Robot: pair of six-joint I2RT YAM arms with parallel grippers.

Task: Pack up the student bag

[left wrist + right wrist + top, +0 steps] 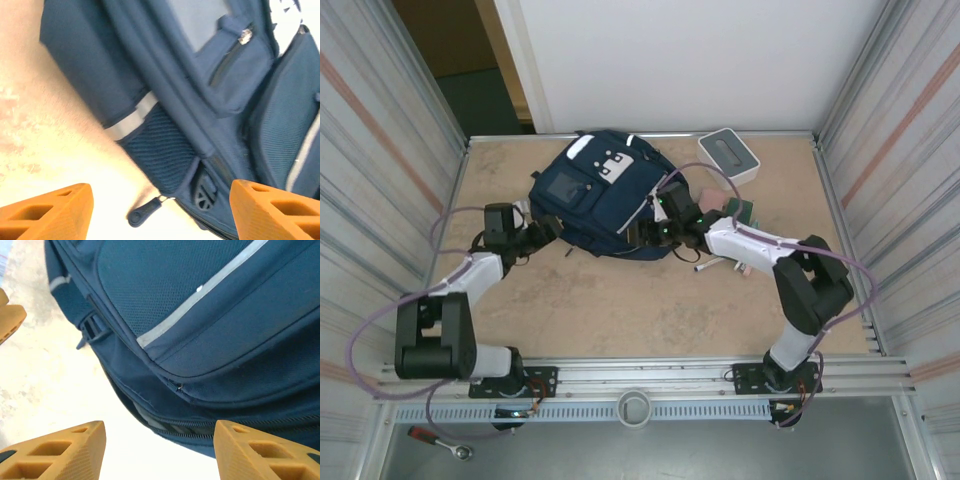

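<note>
Just ahead of the open left gripper (161, 202) sits the student bag's (200, 75) zipper pull (142, 212); pinch it squarely, with the open right gripper (160, 445) bracing.

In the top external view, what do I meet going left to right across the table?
left tool, open, at the bag's left edge → student bag → right tool, open, at the bag's right edge → white box at the far right.
</note>
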